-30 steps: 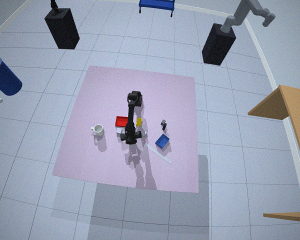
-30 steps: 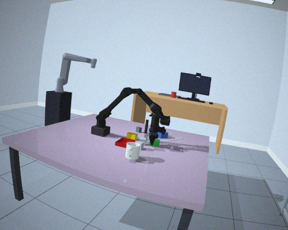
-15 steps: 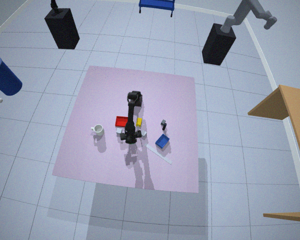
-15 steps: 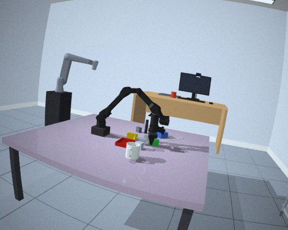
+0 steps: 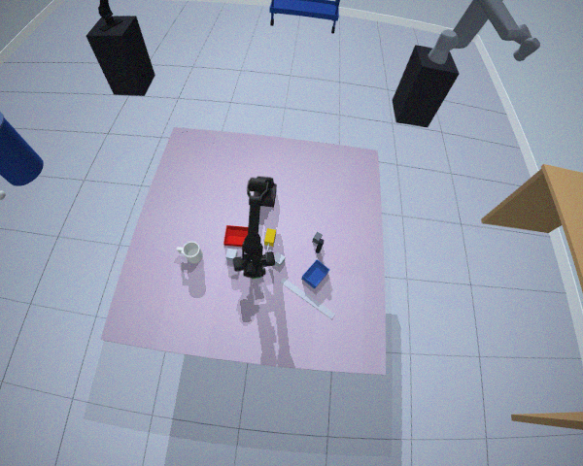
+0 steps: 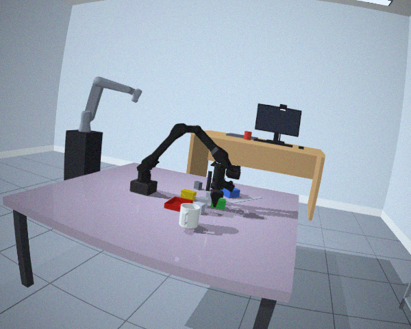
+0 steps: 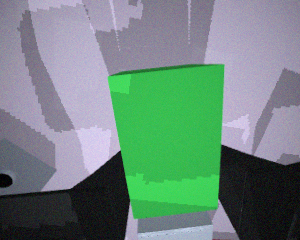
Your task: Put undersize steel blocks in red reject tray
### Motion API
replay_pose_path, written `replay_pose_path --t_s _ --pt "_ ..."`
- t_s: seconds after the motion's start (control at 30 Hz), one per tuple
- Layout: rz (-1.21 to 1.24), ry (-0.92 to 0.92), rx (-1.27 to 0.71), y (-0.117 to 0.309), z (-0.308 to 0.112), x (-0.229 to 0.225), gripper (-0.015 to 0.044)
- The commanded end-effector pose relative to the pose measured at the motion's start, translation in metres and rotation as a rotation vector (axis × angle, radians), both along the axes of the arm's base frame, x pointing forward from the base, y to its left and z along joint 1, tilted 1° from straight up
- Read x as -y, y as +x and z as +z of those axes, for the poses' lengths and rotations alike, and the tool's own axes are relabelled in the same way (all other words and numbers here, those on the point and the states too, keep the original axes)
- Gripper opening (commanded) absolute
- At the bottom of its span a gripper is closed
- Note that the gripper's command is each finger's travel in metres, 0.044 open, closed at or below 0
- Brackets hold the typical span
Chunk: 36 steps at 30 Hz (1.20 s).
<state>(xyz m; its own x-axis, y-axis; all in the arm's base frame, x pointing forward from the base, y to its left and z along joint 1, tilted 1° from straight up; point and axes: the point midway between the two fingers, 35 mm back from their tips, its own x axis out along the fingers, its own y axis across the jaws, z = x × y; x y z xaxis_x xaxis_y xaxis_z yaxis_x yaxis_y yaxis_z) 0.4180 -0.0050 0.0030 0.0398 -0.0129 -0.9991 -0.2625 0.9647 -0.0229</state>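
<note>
A white mug stands left of the red tray.

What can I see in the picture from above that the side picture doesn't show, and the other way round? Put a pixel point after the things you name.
Only the top view shows a blue wheeled cart [image 5: 304, 7] on the floor and the inside of the blue tray [image 5: 315, 275].

Only the exterior view shows a monitor [image 6: 278, 120] and red cup [image 6: 247, 135] on the desk, plus the green gauge [image 6: 218, 203] in the robot's hand [image 6: 215, 204].

Both show the red tray [image 5: 235, 236] [image 6: 175, 204], yellow block [image 5: 270, 237] [image 6: 188, 194] and white mug [image 5: 191, 252] [image 6: 189, 216].
</note>
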Motion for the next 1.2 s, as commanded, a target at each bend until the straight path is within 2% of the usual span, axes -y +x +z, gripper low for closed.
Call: replay_pose_path --t_s 0.0,1.17 --pt "0.006 0.001 0.011 -0.001 0.003 0.001 0.0000" --pt "0.006 0.001 0.010 -0.014 0.002 0.004 0.0000"
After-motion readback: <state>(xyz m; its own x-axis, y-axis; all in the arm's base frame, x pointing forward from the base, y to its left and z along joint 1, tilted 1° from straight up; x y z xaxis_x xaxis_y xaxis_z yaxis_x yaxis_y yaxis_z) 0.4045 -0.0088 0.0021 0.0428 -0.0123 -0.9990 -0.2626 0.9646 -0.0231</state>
